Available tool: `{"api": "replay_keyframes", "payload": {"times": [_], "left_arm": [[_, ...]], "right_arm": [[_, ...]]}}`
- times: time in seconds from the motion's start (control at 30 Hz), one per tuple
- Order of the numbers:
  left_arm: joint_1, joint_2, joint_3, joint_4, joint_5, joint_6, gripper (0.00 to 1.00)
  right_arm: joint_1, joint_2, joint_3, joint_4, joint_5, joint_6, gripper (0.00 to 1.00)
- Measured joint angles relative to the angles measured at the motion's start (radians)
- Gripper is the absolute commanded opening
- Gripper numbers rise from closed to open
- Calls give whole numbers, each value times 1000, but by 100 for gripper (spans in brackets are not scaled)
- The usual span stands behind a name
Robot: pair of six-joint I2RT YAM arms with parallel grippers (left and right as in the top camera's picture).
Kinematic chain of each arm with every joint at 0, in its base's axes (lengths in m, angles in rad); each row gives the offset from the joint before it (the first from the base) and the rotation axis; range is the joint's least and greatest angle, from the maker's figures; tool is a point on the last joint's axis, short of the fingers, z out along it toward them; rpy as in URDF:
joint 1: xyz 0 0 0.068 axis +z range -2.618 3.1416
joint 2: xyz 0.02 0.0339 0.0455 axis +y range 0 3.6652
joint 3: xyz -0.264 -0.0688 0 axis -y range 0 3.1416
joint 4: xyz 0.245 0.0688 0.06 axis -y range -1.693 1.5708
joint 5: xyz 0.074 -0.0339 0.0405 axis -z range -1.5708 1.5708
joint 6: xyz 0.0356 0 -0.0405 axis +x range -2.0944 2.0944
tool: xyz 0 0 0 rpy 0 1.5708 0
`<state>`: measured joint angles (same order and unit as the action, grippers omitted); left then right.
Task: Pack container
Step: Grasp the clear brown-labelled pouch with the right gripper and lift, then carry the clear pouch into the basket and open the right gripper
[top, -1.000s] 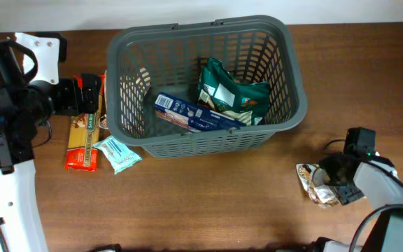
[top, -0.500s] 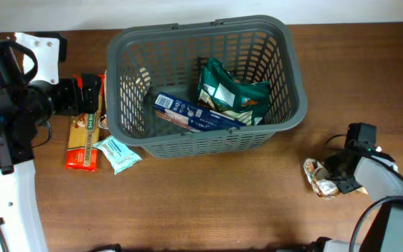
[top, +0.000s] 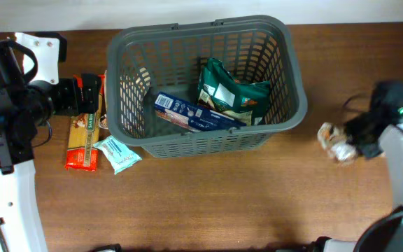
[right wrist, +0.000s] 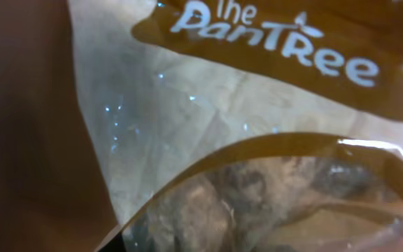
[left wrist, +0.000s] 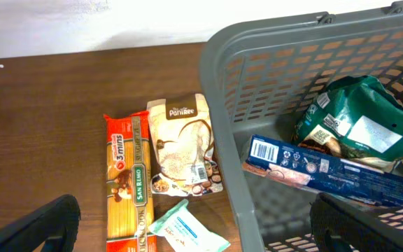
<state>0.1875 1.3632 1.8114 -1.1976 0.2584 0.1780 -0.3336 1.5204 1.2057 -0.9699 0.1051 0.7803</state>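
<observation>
The container, a dark grey lattice basket, stands at the back centre of the table and also shows in the left wrist view. Inside lie a green bag and a blue box. To the right of the basket my right gripper is shut on a beige-and-brown PanTree packet, held off the table. That packet fills the right wrist view and hides the fingers. My left gripper stands open, left of the basket, over the loose packets, holding nothing.
Left of the basket lie an orange spaghetti packet, a second PanTree packet and a small mint-green packet. Bare brown table stretches in front of the basket.
My right gripper closed on the PanTree packet, lifted it and carried it up and to the right. The left arm stayed still.
</observation>
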Motion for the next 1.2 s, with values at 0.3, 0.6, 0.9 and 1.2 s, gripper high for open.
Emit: {"api": "replay_keyframes", "payload": {"times": [0.3,0.6,0.9,1.2], "left_arm": [[0,0,0,0,0,0,99],[0,0,0,0,0,0,99],[0,0,0,0,0,0,99],[0,0,0,0,0,0,99]], "right_arm": [[185,-26,598,-56,-90,-214,31],[586,-46,788,40,-119,-450,32],[807,185,788,75,-126,-636,33],[949,365,788,113,-161,-897,55]]}}
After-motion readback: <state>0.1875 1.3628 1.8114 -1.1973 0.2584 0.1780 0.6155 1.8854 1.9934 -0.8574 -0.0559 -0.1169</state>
